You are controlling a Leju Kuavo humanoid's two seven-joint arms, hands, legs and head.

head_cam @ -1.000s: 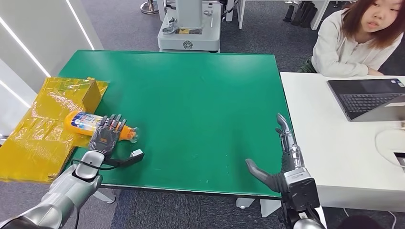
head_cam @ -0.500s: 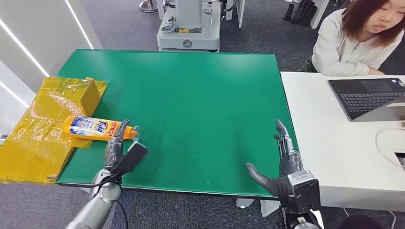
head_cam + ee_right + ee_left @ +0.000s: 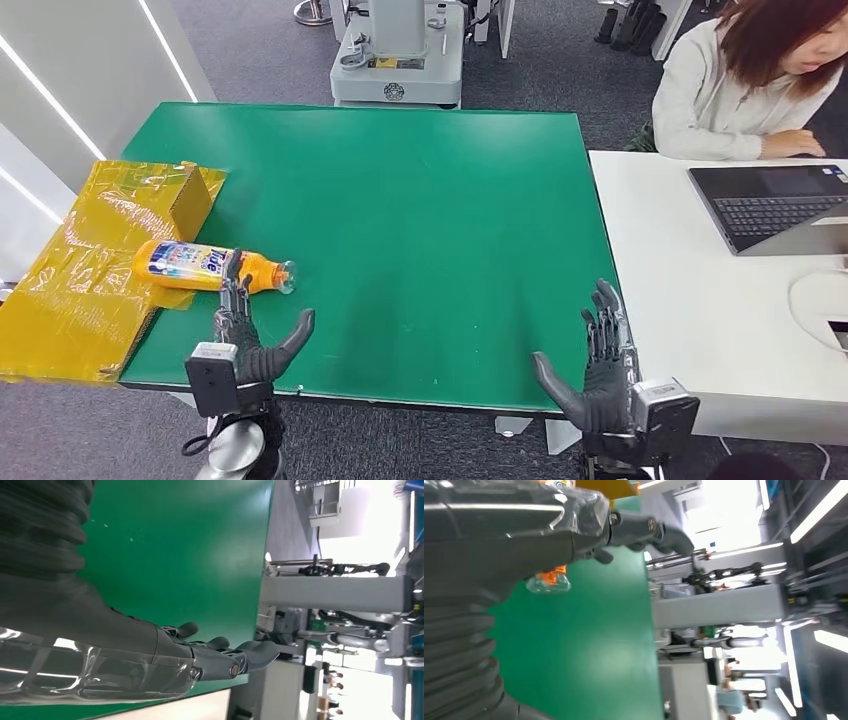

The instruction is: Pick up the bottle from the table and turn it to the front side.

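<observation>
An orange bottle point(image 3: 200, 268) with a blue-and-white label lies on its side at the left edge of the green table point(image 3: 420, 200), its clear cap point(image 3: 286, 277) pointing right. The cap point(image 3: 548, 582) also appears in the left wrist view. My left hand point(image 3: 245, 335) stands open just in front of the bottle, fingers up, holding nothing. My right hand point(image 3: 600, 365) is open at the table's front right edge, fingers spread and empty, and its fingers point(image 3: 220, 655) hang over the green top in the right wrist view.
A yellow plastic-wrapped box point(image 3: 95, 260) sits on the table's left side, under the bottle's base. A white desk point(image 3: 720, 300) with a laptop point(image 3: 770, 205) adjoins on the right, where a person point(image 3: 750, 80) sits. A grey machine base point(image 3: 397, 60) stands behind the table.
My left hand rose from beside the bottle and drew back toward the front edge, turning upright. The bottle stays lying on its side. My right hand sank slightly toward me.
</observation>
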